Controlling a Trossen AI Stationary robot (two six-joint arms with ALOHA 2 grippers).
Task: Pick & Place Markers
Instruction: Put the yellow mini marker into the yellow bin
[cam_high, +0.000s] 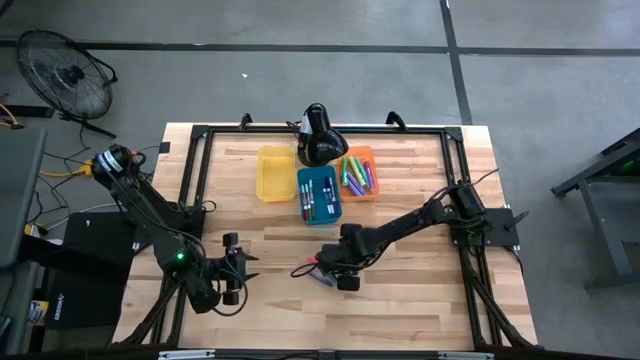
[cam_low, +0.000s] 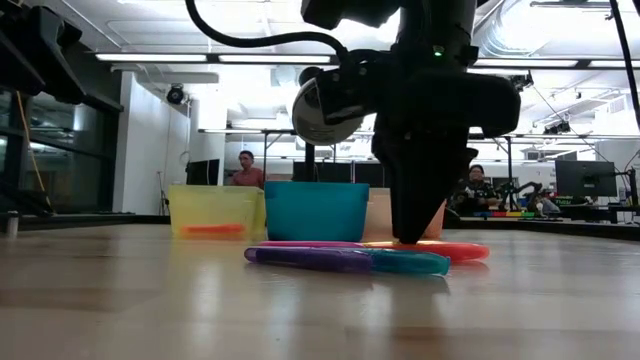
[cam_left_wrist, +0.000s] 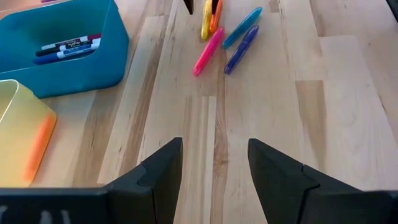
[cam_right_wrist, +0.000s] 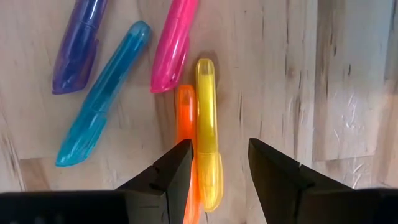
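Pale wooden surface (cam_high: 400, 250), lab room behind. Five loose markers lie in a cluster: yellow marker (cam_right_wrist: 207, 130) touching the orange marker (cam_right_wrist: 185, 118), pink marker (cam_right_wrist: 174, 43), teal marker (cam_right_wrist: 102, 93) and purple marker (cam_right_wrist: 78, 43) just beside. Right gripper (cam_right_wrist: 217, 165) hangs over the yellow one, jaws apart, empty. We judge: descend straddling yellow alone, excluding orange. Left gripper (cam_left_wrist: 214, 165) waits well apart, jaws open. Blue bin (cam_high: 319, 195) holds others.

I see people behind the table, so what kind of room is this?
Probably a robotics lab or workshop: a wooden table in a black frame, people at desks with monitors, ceiling strip lights, and a floor fan.
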